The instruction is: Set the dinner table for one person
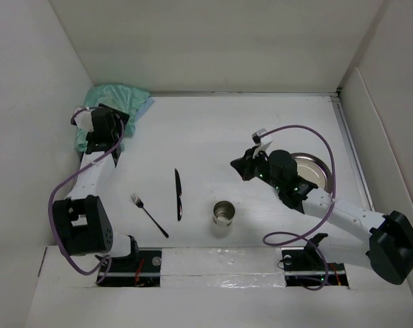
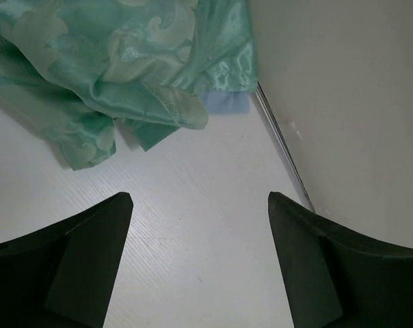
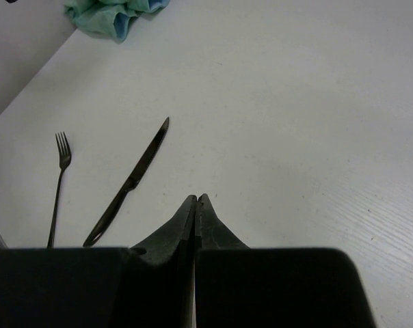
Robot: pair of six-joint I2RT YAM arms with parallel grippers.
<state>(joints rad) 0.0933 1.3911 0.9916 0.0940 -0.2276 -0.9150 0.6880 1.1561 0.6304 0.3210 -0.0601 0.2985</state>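
The dinner table [image 1: 213,130] lies with its long axis left to right, walled on 3 sides. The left gripper [image 2: 200,260] gapes wide and empty by the green cloth [image 1: 117,102] in the far-left corner. The right gripper [image 3: 196,205], pinched closed on nothing, hovers beside the plate [image 1: 316,171] near the right edge.

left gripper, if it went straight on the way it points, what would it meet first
Likely the mint-green cloth bunched in the corner ahead of the open left gripper; only bare dinner table lies between. Depth is unclear: it might touch the tabletop first.
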